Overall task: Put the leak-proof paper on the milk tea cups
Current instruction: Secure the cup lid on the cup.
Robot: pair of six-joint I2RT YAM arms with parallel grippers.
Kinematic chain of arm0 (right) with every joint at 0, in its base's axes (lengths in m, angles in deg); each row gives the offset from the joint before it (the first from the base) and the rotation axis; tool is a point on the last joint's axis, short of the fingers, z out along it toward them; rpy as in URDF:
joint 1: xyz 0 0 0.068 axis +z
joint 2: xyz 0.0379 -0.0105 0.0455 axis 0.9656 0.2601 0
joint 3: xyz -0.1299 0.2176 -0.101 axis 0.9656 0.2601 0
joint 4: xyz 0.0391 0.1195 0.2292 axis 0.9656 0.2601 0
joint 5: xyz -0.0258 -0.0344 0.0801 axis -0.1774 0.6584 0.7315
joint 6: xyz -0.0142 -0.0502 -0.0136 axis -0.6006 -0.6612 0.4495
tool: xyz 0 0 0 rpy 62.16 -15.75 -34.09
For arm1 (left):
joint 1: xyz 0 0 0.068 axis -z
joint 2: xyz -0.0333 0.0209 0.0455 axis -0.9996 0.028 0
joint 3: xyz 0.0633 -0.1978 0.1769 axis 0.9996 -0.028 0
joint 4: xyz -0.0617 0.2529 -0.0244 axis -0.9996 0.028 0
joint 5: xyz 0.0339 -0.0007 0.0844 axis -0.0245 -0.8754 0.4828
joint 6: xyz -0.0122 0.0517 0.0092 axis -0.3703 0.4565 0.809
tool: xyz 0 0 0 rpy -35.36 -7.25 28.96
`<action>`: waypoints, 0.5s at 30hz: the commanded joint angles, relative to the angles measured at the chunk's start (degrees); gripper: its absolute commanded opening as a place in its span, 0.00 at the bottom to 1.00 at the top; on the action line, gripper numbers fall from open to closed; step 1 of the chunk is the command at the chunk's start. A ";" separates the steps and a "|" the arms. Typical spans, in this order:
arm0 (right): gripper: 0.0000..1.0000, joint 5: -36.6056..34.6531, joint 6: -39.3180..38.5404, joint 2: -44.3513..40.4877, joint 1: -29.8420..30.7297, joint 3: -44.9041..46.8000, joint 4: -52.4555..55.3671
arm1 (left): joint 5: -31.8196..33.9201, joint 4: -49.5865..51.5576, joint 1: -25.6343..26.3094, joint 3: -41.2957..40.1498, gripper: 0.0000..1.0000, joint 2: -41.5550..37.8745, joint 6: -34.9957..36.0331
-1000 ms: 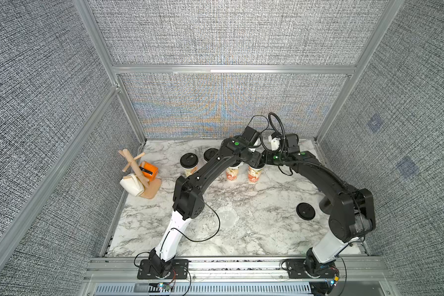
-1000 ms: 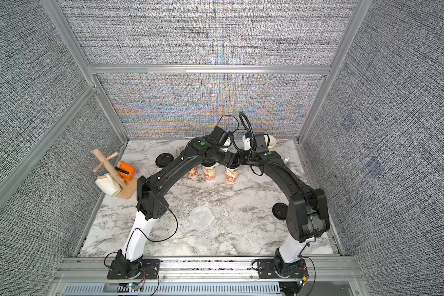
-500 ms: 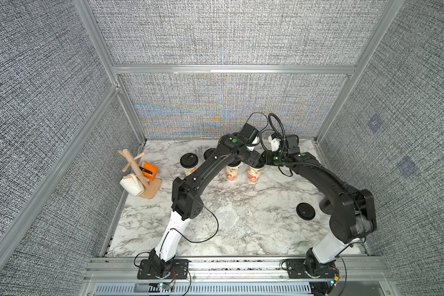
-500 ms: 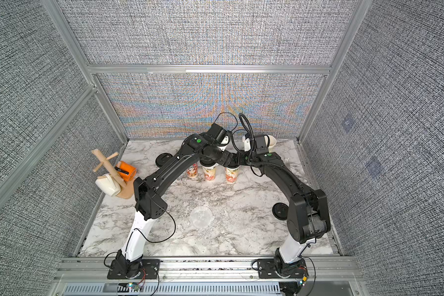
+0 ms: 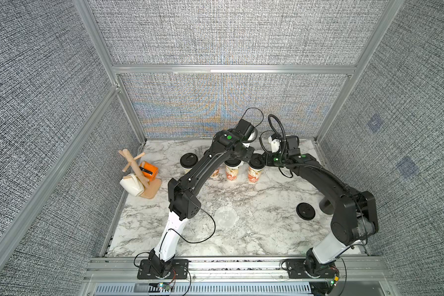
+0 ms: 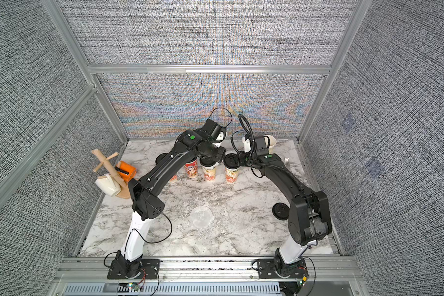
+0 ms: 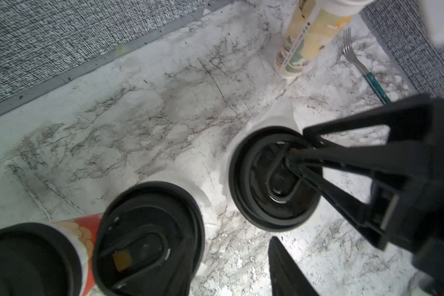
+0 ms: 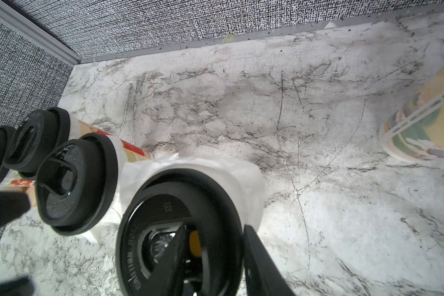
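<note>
Four lidded cups (image 6: 210,173) stand in a row parallel to the back edge of the marble surface (image 5: 267,194), roughly midway between its left and right edges. White paper (image 8: 215,174) is trapped under the end lid (image 8: 180,230), which sits on the cup of the row nearest the right edge. The crumpled margin of this paper sticks out below the rim. Paper margins also show beside the neighbouring lid (image 8: 75,184). One loose paper disc (image 5: 225,217) lies flat near the centre of the surface, toward the front edge and well apart from the row. The right gripper (image 8: 213,228) is at the end lid. Its fingers (image 8: 169,256) are narrowly parted, with one tip in the lid's recess and the other against the outside of the rim, closed across that section of the lid. The left gripper (image 7: 228,246) hangs just above the neighbouring lid with its fingers clearly apart and nothing between them. An open cup (image 6: 269,143) stands near the back right corner, and a fork (image 7: 354,56) lies beside it toward the right edge. A spare lid (image 5: 305,211) lies flat near the right edge. A wooden mug stand (image 5: 153,189) at the left edge carries a white mug (image 5: 130,185) and an orange mug (image 5: 150,171).
</note>
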 commanded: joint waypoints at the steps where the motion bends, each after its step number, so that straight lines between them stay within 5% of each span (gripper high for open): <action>1: 0.36 -2.65 -1.82 0.82 0.01 1.08 10.62 | -0.54 2.02 -1.20 3.16 0.49 2.31 -0.25; 15: 0.34 -1.84 -2.22 2.02 0.39 0.75 10.63 | -8.96 -1.94 -2.05 4.13 0.48 5.56 7.70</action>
